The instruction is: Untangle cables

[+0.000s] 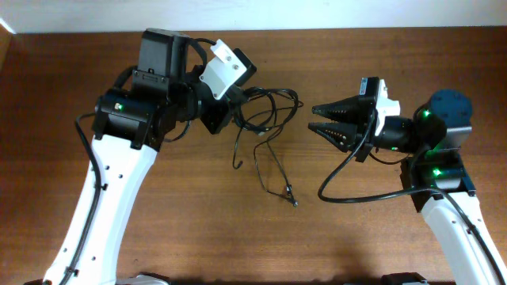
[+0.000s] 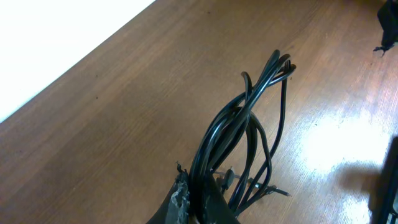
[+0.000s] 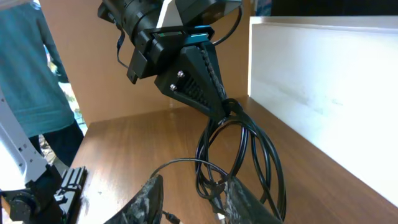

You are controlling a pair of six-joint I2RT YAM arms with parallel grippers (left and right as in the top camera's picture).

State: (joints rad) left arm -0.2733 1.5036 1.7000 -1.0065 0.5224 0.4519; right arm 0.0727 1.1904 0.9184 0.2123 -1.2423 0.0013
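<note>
The bundle of thin black cables [image 1: 265,111] is hanging over the middle of the brown wooden desk [image 1: 206,237]. Its looped length is stretching sideways toward the right edge, while loose ends are trailing toward the near edge, one small plug [image 1: 294,203] hanging above the wood. The left gripper [image 1: 226,119] is pinching the bundle's left end. The right gripper [image 1: 310,119] is hovering just beside the loops, fingers spread.

The overhead camera looks straight down on the desk [image 1: 198,229]. The left wrist camera peers closely along the cables [image 2: 224,127]; the right wrist camera sits well above the desk, facing them from the opposite side. All three share the cables.
</note>
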